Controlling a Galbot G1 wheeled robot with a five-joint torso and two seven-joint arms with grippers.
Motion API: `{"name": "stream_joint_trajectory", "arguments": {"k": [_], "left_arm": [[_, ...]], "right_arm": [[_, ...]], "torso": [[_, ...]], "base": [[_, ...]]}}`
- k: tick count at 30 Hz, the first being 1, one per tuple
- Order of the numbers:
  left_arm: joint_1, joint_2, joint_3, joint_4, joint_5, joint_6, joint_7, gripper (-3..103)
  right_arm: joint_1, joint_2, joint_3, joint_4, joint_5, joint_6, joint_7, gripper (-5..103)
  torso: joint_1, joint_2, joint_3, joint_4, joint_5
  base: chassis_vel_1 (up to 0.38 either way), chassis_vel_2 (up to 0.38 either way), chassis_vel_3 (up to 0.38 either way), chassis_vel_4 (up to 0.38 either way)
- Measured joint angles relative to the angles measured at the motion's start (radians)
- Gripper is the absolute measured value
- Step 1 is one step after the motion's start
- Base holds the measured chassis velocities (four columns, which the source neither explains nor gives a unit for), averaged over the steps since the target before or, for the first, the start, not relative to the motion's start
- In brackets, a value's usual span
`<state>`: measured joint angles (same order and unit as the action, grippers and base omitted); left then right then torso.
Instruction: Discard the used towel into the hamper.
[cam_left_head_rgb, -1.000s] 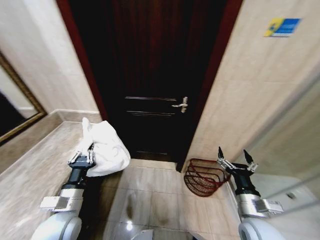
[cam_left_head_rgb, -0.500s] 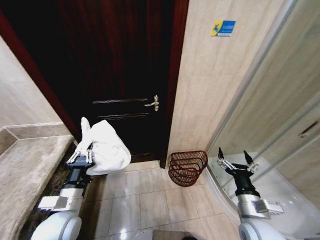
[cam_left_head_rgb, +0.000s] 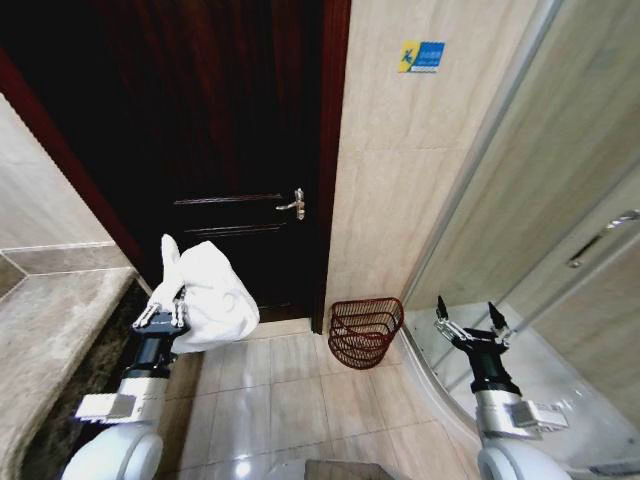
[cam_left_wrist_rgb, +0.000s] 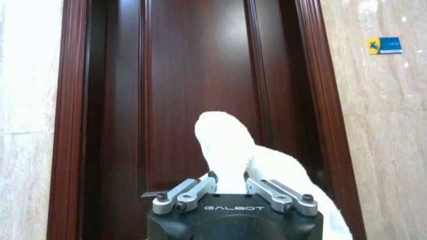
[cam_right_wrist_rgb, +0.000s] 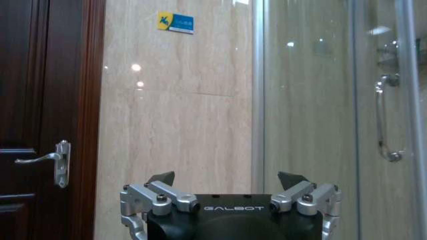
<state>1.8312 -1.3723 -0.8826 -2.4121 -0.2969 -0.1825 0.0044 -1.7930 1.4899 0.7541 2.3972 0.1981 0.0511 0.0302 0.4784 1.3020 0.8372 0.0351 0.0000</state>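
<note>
Head view: hamper (cam_left_head_rgb: 363, 331) by doorframe (cam_left_head_rgb: 331, 170).

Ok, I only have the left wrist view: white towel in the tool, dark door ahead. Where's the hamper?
Observer: The hamper stands on the floor tiles at the foot of the beige wall, just right of the door frame, ahead and to the right of the left tool.
Operator: Anything in it?
Observer: In the head view it looks empty; the towel is bunched above the left tool, well left of the basket.
Operator: And the right tool?
Observer: The right tool is open, holding nothing, raised in front of the glass shower screen to the basket's right.
</note>
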Motion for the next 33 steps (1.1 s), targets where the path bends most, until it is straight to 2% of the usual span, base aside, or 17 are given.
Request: {"name": "stream_joint_trajectory", "arguments": {"k": [7, 17, 33], "left_arm": [[-0.001, -0.001, 0.002, 0.003, -0.001, 0.000, -0.001, 7], [0.003, -0.003, 0.000, 0.005, -0.001, -0.008, -0.002, 7], [0.012, -0.006, -0.001, 0.009, -0.002, -0.025, -0.002, 7]], "right_arm": [[0.000, 0.001, -0.001, -0.009, -0.002, 0.009, 0.002, 100], [0.002, 0.000, -0.004, -0.008, -0.001, -0.018, 0.016, 100], [0.001, -0.001, -0.005, -0.004, -0.007, -0.020, 0.017, 100]], "torso": [[0.000, 0.000, 0.000, -0.0002, 0.0001], [0.000, 0.000, 0.000, -0.0001, -0.0001], [0.000, 0.000, 0.000, -0.0001, 0.0000]], "base": [[-0.054, -0.089, 0.043, 0.085], [0.000, 0.000, 0.000, 0.000], [-0.036, 0.036, 0.035, -0.036]]}}
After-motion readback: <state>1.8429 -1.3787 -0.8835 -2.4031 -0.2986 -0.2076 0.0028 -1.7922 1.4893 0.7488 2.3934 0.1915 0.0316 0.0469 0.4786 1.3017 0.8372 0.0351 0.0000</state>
